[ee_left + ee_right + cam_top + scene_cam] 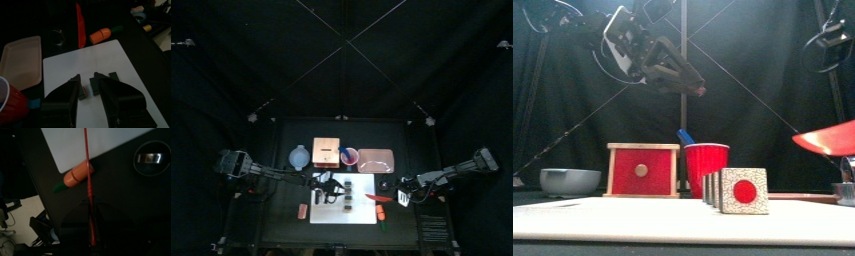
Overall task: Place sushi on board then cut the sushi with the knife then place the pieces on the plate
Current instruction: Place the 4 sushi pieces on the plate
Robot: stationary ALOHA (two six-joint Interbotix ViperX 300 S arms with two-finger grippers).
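The toy sushi roll of dark green blocks [734, 190] stands on the white cutting board [673, 222], near the board's middle. Its blocks are a little apart in a row. Only the front view shows the red centre on its near face.

That view also places the left gripper [691, 88] high above the roll. The left wrist view looks straight down on the blocks and shows the jaws a little apart, holding nothing.

The right gripper [396, 198] hangs over the black table, right of the board, clamped on a thin red toy knife [87, 183]. Its own wrist view shows the blade edge-on. In the front view the blade is a broad red shape at the right.

Just beside the blade, on the black table by the board's corner, lies an orange toy carrot with a green end [75, 176]. The front view does not show it. A round metal cutter [150, 159] lies near, off the board.

Along the far side, left to right, stand four things:
- a blue-grey bowl [298, 157], whose inside looks empty
- a pale wooden box with a red drawer front [326, 150]
- a red cup [350, 156] holding a blue toy knife [684, 135]
- a flat pink tray [376, 160]
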